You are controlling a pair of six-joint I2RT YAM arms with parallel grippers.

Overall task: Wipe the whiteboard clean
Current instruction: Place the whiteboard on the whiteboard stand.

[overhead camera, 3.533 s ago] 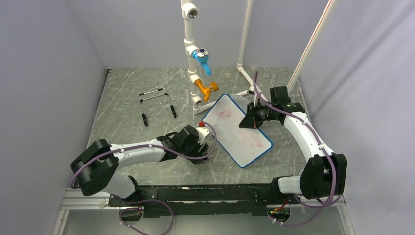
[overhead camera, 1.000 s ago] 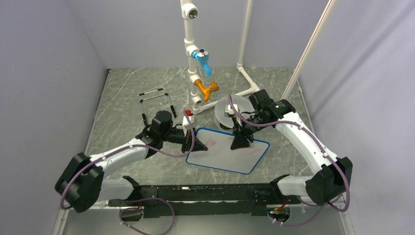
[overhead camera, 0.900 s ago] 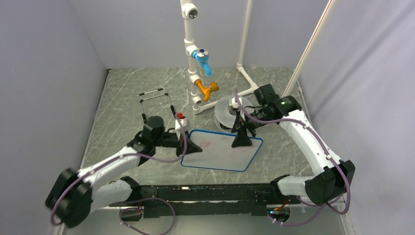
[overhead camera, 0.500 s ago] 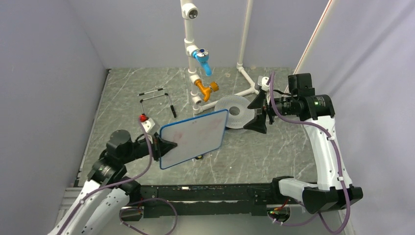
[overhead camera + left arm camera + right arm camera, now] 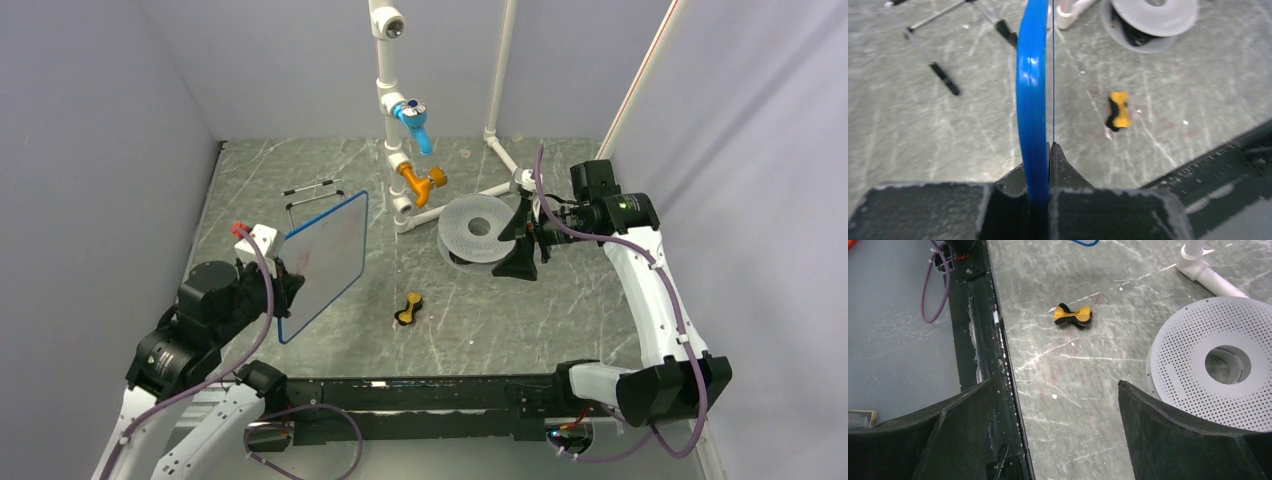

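Count on the marble-pattern table [image 5: 560, 300]:
- one whiteboard [image 5: 322, 265], blue-framed
- one grey perforated disc [image 5: 480, 228] with a centre hole
- one small yellow-and-black piece [image 5: 407, 309], lying flat
- one wire stand [image 5: 312, 195] with black feet
- one white pipe frame carrying two valves, a blue valve [image 5: 414, 124] above and an orange valve [image 5: 421, 182] below it
- two arms

Left gripper [image 5: 283, 283]: clenched on the whiteboard's left edge. The wrist view showed the blue frame [image 5: 1032, 100] edge-on, pinched between the two fingers with the gripper [image 5: 1040, 170] tight on it. The board was off the table, standing nearly on edge over the left side, in front of the wire stand [image 5: 943, 80]. Faint pink smears showed on its face. The yellow-and-black piece [image 5: 1118, 109] lay on the table beyond it, well apart.

Right gripper [image 5: 522, 235]: jaws spread wide, nothing between them and nothing touched. It hung above the table at the right edge of the disc. In its own wrist view the gripper [image 5: 1058, 430] framed bare table, with the disc [image 5: 1228, 360] to one side and the yellow-and-black piece [image 5: 1073, 316] farther out.
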